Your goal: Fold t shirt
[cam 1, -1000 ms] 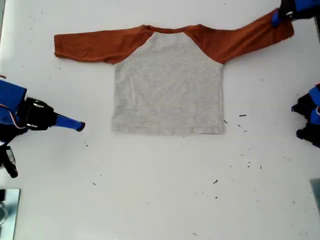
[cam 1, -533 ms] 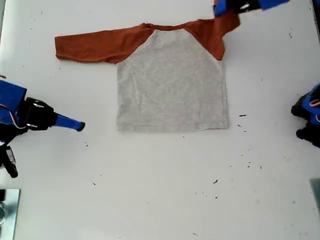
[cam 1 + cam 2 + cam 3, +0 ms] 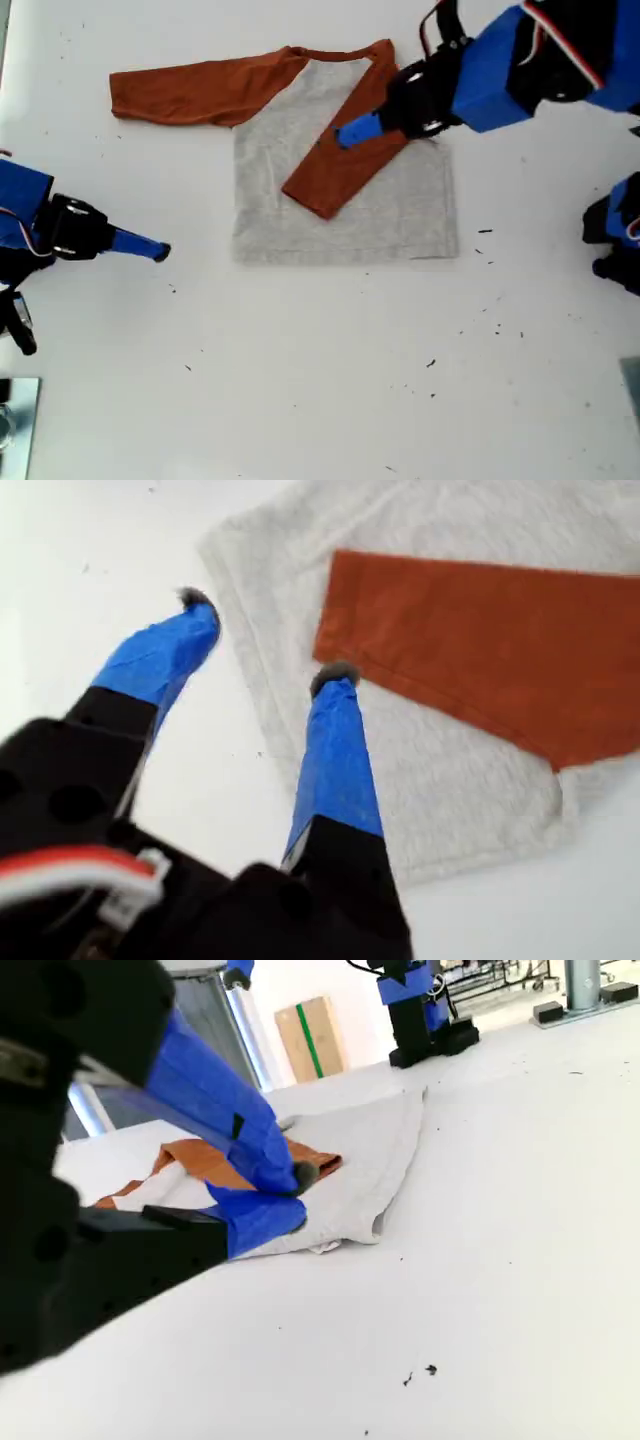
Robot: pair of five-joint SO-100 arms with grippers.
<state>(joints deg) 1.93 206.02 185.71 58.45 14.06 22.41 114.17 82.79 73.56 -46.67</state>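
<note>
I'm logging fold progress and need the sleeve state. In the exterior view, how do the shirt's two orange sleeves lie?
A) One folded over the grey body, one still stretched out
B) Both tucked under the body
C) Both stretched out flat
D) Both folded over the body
A: on the t shirt, one sleeve lies diagonally across the grey body, while the other sleeve stretches out toward the exterior view's left.

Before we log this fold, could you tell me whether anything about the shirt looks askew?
One orange sleeve lies diagonally across the grey body of the t shirt, not square to the hem. The other sleeve lies unfolded. Dark specks dot the table.
</note>
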